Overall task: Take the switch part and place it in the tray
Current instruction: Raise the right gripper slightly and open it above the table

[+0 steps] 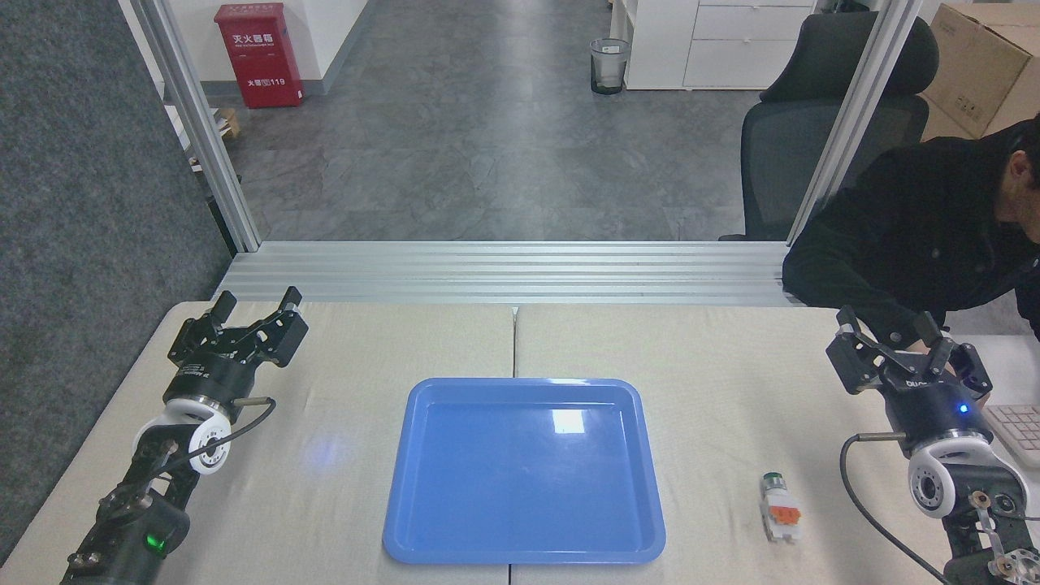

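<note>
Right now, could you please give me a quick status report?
Both hands open and empty, left, right. Switch part on table, right of tray. Path clear.

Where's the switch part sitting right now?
In the head view the switch part lies on the table's right side, just right of the tray and apart from it, nearer the right end effector.

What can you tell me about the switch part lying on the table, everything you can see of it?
The switch part is a small white block, plastic by the look of it, with an orange piece in its middle and a dark round cap with a green top at its far end. It lies flat on the beige table, lengthwise away from the robot, to the right of the blue tray and apart from it. Nothing touches it but the table; the right end effector is open and well clear.
</note>
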{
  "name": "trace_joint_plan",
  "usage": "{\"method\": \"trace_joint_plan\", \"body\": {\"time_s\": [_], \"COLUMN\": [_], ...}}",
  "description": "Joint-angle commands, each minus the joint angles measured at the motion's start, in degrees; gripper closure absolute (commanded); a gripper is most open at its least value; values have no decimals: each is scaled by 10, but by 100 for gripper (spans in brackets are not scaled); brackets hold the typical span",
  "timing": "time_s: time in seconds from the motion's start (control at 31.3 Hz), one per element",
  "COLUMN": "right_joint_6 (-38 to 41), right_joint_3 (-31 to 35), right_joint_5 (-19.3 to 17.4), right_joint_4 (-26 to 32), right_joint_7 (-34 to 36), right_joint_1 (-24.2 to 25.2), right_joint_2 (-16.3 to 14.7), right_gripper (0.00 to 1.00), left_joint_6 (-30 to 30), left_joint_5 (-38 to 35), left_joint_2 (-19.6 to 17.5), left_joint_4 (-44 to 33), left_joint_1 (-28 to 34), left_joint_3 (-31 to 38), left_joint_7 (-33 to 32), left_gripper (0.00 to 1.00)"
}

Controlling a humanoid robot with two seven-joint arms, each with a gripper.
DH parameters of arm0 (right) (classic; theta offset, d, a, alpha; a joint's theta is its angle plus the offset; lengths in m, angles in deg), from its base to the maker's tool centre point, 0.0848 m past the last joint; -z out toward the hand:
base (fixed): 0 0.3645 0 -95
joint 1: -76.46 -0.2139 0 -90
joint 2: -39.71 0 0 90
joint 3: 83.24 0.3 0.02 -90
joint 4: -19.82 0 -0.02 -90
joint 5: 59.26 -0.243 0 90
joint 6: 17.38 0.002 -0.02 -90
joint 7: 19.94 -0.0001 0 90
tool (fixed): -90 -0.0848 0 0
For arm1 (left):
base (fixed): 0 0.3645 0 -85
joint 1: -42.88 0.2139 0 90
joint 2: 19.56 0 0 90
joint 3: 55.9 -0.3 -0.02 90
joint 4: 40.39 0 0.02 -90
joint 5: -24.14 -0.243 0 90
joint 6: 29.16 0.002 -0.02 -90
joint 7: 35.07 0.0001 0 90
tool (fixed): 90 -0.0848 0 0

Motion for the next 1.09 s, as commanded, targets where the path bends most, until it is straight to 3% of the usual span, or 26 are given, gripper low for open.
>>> {"method": "trace_joint_plan", "body": {"time_s": [0.0, 1.05], "right_joint_6": [0, 13], "right_joint_3": [-1, -6], "right_joint_5": [0, -7], "right_joint_4": [1, 2], "right_joint_7": [1, 1], "right_joint_1": [-1, 1], "right_joint_2": [2, 28], "right_gripper": [2, 2], "left_joint_6": [0, 0], "left_joint_5": [0, 0], "left_joint_2": [0, 0], "left_joint_4": [1, 2], "left_joint_1": [0, -1], "left_joint_3": [0, 0], "left_joint_7": [0, 0], "left_gripper": [0, 0]}}
